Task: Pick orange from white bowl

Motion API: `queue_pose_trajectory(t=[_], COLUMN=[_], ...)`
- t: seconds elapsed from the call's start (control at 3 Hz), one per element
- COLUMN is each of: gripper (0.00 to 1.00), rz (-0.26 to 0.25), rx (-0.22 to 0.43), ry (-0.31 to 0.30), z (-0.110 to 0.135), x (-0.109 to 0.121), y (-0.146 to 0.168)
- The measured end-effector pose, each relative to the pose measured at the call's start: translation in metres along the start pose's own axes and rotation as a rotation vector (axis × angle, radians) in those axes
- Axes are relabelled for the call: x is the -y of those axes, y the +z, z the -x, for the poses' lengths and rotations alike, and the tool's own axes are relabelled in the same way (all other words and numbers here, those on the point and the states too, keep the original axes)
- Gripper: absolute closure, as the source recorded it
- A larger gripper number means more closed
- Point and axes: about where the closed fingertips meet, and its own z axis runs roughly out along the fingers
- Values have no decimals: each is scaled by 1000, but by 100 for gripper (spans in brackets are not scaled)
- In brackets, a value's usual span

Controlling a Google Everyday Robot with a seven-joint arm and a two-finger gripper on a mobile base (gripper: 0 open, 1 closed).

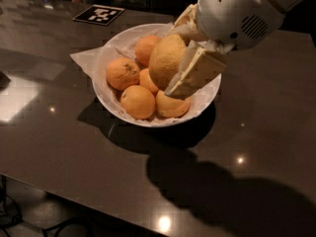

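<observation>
While the orange (164, 58) sits pinched between the two cream-coloured fingers (196, 74) of the gripper (176, 58), it rides higher than the rest of the fruit, above the middle of the white bowl (104, 98). The jaws are closed onto the pale yellow-orange fruit, parted only by its width: the near finger lies along its right flank, the far one shows behind its top. Whether the fruit's underside touches those beneath it cannot be told.

Below and to the left of the gripper, five deeper-orange fruits (122, 73) lie in the bowl on crinkled white paper (85, 60), whose corner sticks out past the rim on the side away from the arm. Directly under the near fingertip rests one of those fruits. The arm's white wrist housing (237, 11) rises up and to the right of the fingers. The bowl stands on a dark glossy table (59, 147), with a black-and-white marker tag (98, 14) beyond it, well apart from the gripper.
</observation>
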Motion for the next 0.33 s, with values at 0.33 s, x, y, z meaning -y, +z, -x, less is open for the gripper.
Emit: queue_pose_trajectory(t=[0.33], gripper=[100], rz=[-18], rx=[-3], ry=[6], z=[8], x=[-17], y=[-10])
